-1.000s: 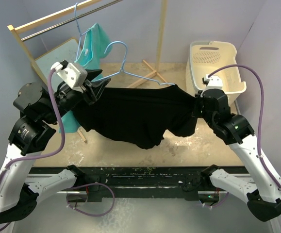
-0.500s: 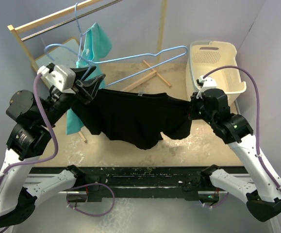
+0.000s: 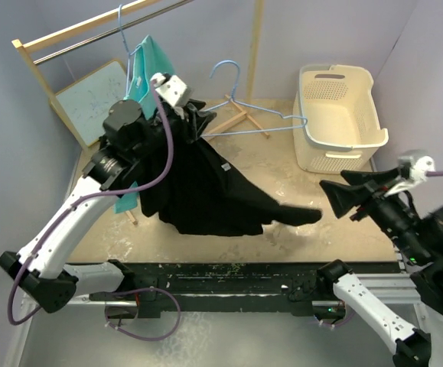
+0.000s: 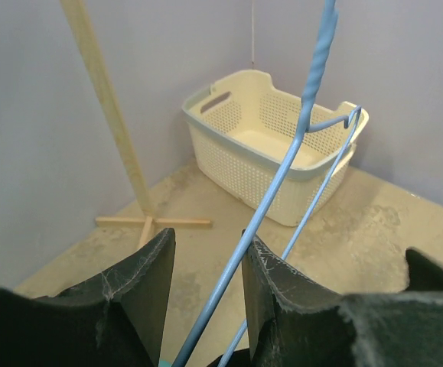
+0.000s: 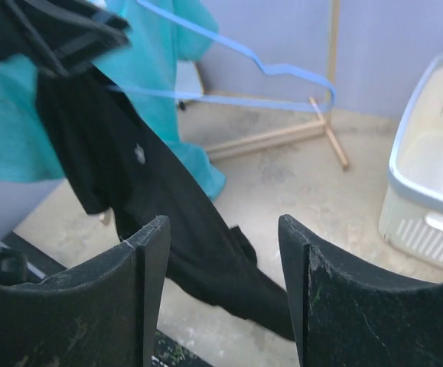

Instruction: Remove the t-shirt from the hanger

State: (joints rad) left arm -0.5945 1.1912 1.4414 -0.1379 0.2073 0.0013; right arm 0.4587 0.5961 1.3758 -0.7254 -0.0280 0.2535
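My left gripper [image 3: 197, 120] is raised at the back left, shut on the blue wire hanger [image 3: 301, 118], whose wire [image 4: 282, 176] runs between its fingers [image 4: 210, 237]. The black t-shirt [image 3: 206, 191] hangs from that gripper. One end of it trails right [image 3: 301, 217], off the hanger's free arm. My right gripper [image 3: 345, 196] is open at the near right, apart from the cloth. In the right wrist view its jaws [image 5: 221, 222] hold nothing, and beyond them are the t-shirt [image 5: 118, 145] and the hanger [image 5: 282, 69].
A cream laundry basket [image 3: 336, 149] stands at the back right, also in the left wrist view [image 4: 236, 172]. A teal garment [image 3: 148, 69] hangs on another hanger from the wooden rack [image 3: 76, 30]. A whiteboard [image 3: 91, 103] leans at the back left. The rack's wooden foot [image 3: 244, 118] lies on the floor.
My right gripper opened, let go of the t-shirt and drew back to the near right. The left arm swung the hanger down and right, and the shirt's freed end is swinging down.
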